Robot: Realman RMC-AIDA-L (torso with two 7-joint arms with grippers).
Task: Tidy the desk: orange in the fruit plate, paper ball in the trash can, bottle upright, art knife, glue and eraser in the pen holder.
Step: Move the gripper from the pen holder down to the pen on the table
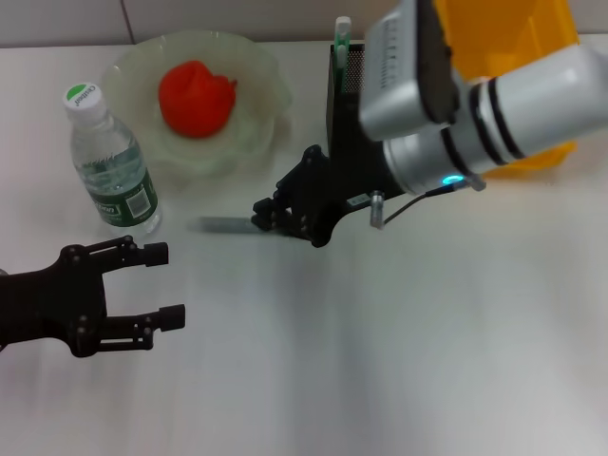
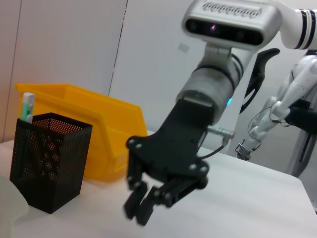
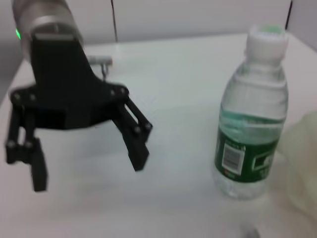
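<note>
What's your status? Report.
Left end effector open, near upright bottle. Right end effector shut over thin grey object, beside pen holder. Orange in fruit plate; art knife in pen holder.

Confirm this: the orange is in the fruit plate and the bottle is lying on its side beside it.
Not quite. The orange is in the fruit plate, but the bottle stands upright beside it, cap up, as the head and right wrist views show.

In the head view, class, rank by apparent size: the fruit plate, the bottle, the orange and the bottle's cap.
1. fruit plate, widest
2. bottle
3. orange, though it looks close to the bottle, so this order is unsure
4. cap, plainly smallest
</note>
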